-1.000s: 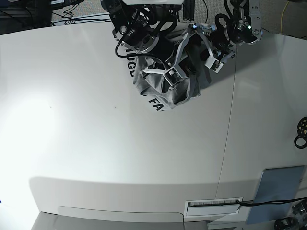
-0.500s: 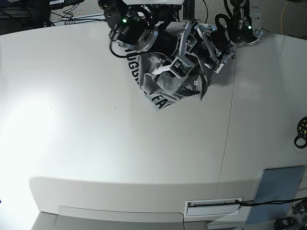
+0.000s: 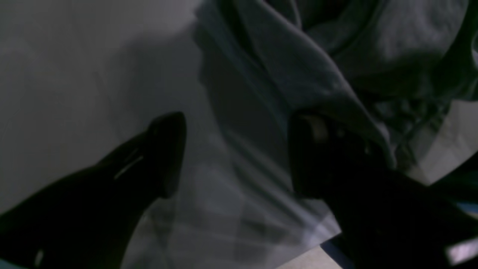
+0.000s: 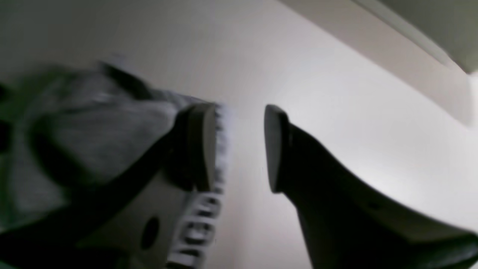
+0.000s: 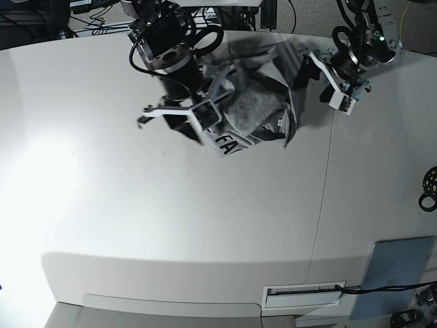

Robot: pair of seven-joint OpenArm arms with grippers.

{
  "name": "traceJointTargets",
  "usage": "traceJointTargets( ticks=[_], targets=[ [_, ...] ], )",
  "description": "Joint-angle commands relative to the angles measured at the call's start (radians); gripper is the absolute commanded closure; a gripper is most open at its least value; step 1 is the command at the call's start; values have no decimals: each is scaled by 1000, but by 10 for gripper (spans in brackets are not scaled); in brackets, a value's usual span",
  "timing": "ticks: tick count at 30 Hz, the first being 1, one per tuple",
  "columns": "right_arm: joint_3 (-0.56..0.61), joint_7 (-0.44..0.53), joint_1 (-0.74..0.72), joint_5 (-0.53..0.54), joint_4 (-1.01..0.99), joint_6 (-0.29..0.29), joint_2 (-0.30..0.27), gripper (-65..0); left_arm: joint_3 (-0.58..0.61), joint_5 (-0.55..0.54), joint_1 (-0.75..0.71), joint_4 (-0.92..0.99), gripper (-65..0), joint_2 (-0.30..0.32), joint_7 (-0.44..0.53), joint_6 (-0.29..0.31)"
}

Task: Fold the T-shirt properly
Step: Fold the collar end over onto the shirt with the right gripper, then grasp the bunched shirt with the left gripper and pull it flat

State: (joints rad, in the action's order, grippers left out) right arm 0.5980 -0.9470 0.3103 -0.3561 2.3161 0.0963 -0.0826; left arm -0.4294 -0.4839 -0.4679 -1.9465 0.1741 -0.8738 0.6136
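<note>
The heather-grey T-shirt (image 5: 256, 102) lies in a crumpled heap at the back of the white table (image 5: 171, 219), with black lettering showing at its front edge. My right gripper (image 5: 179, 115) is open at the heap's left edge. In the right wrist view the right gripper (image 4: 239, 145) has nothing between its fingers, and the T-shirt (image 4: 82, 123) with its lettering lies behind one finger. My left gripper (image 5: 328, 85) is open just right of the heap. In the left wrist view the left gripper (image 3: 239, 149) is open over the table, and a fold of the T-shirt (image 3: 298, 67) drapes against one finger.
A flat grey-blue pad (image 5: 399, 266) lies at the front right corner. A black ring-shaped object (image 5: 429, 188) sits at the right edge. A seam (image 5: 326, 178) runs down the table right of the shirt. A white label slot (image 5: 304, 292) is at the front edge.
Both grippers have let go of the shirt and moved apart, the right one to the view's left, the left one to the view's right. The shirt has dropped into a heap.
</note>
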Motion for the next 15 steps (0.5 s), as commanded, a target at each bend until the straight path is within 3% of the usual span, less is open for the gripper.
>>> traceJointTargets(
  ticks=[1,5,10,15],
  targets=[
    [2,16,-5,-26,16,-23,-10,-219,-15,-18,0,-21,-425,6,18,-21],
    [-24,8,16,-98,13,-102,-60,-219,-35,-50,0,-36,-425,6,18,-41],
    [-225,8,70,-38,12,-105,-85,-219,-23,-168,0,-122,-424,6,18,-10],
    [-469,7,113,90,12,-79,-114,-219,75,-174,12,-212,-403,6,18,-11]
  ],
)
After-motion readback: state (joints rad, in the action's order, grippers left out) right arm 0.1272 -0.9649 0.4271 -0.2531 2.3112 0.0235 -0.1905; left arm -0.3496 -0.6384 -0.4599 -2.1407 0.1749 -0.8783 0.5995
